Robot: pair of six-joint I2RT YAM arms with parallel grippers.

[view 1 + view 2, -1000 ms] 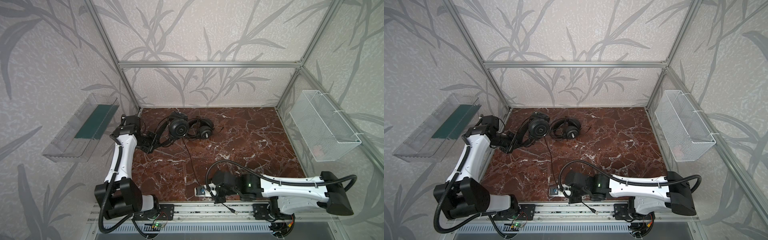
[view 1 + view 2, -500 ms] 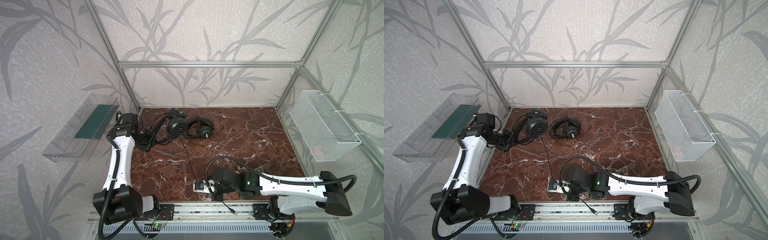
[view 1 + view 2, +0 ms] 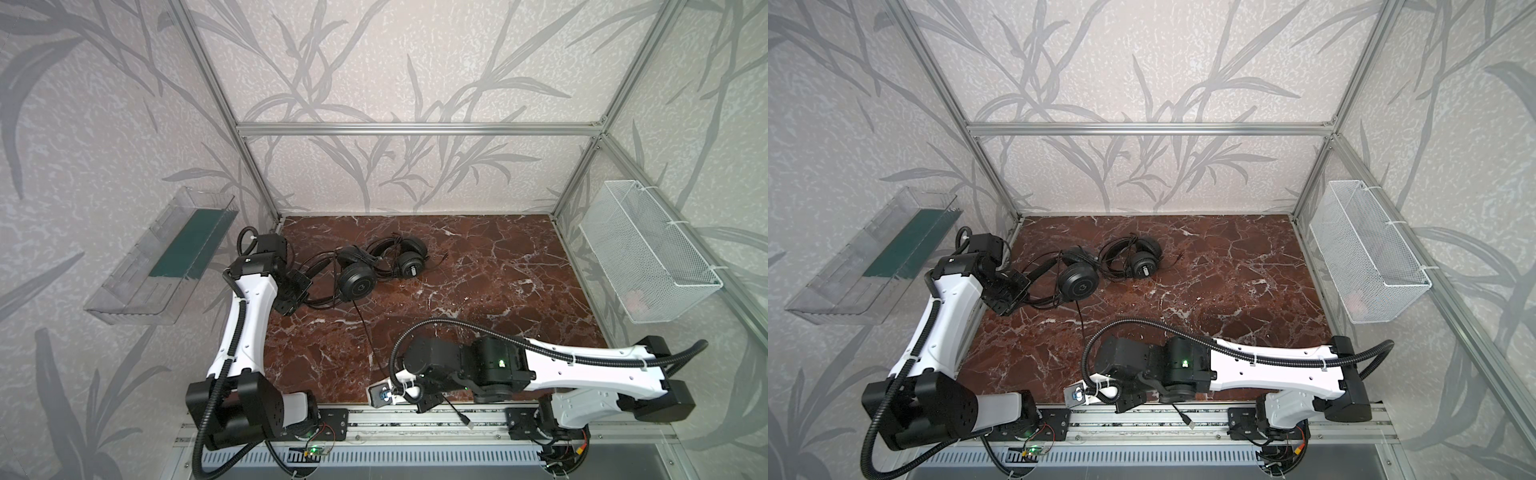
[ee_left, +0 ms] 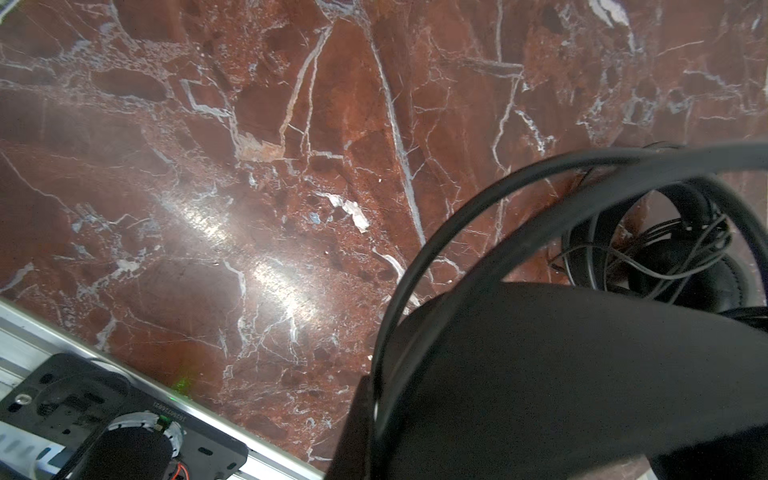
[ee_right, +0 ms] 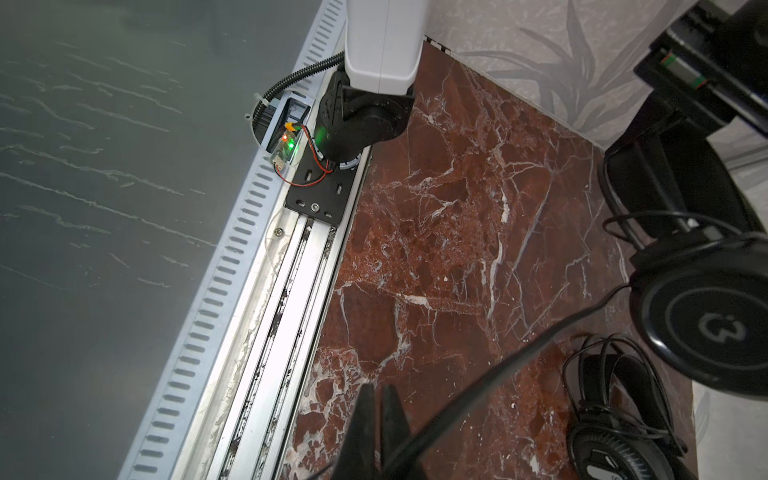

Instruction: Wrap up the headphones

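Note:
Two black headphones lie at the back left of the marble floor in both top views. The headset with the smooth earcup (image 3: 356, 282) (image 3: 1077, 282) (image 5: 715, 324) has its headband (image 4: 582, 374) clamped in my left gripper (image 3: 297, 291) (image 4: 374, 415), which is shut on it. Its thin cable (image 3: 365, 332) (image 5: 519, 365) runs forward to my right gripper (image 3: 428, 404) (image 5: 376, 415), shut on the cable at the front edge; the plug (image 3: 467, 424) dangles past it. The ridged headset (image 3: 409, 264) (image 4: 685, 257) lies free beside it, its cable bundled on it.
A clear tray (image 3: 166, 257) hangs on the left wall and a white wire basket (image 3: 648, 257) on the right wall. An aluminium rail (image 3: 415, 424) borders the front edge. The left arm's base (image 5: 361, 120) stands on the rail.
My right gripper has slid left and toward the front edge with the cable. The smooth earcup has come a little toward the front. The ridged headset has stayed put.

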